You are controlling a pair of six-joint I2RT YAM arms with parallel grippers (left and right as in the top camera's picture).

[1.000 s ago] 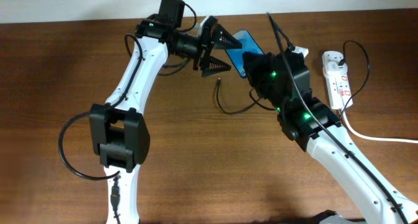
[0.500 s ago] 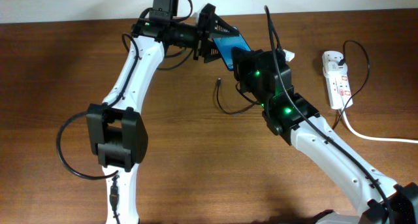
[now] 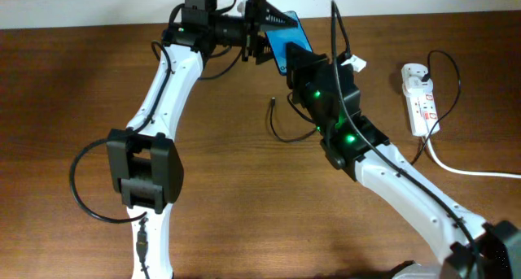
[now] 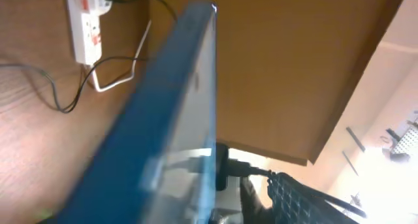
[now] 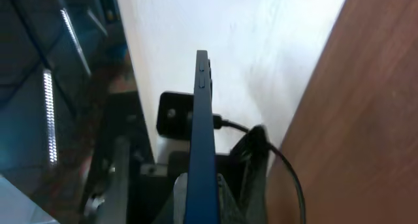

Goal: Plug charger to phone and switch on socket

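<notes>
**Left gripper** point(image 3: 267, 37), top centre of the overhead view: fingers on either side of one end of the phone point(image 3: 291, 41), still part open and not yet pinching it.

**Right gripper** point(image 3: 296, 61), just lower right of the phone. Its fingers are closed on the phone's edge.

**Phone:** blue slab held off the table point(image 3: 81, 84), between the two wrists. Both wrist views show it edge-on. Judged rigid, smooth, fairly light, with breakable glass. Best held by the long side edges, leaving the port end free.

**Charger** point(image 3: 272, 105): thin black cable with its small tip lying loose on the wood, below the phone at frame centre and not yet plugged in. Judged limp and very light, so likely to flop. Grasp just behind the connector so the tip stays aimed.

**Socket** point(image 3: 422, 96): white strip at right of frame, well apart from both grippers, with its white cord point(image 3: 464, 169) trailing to the lower right. Its switches look small and probably need a firm fingertip press.
</notes>
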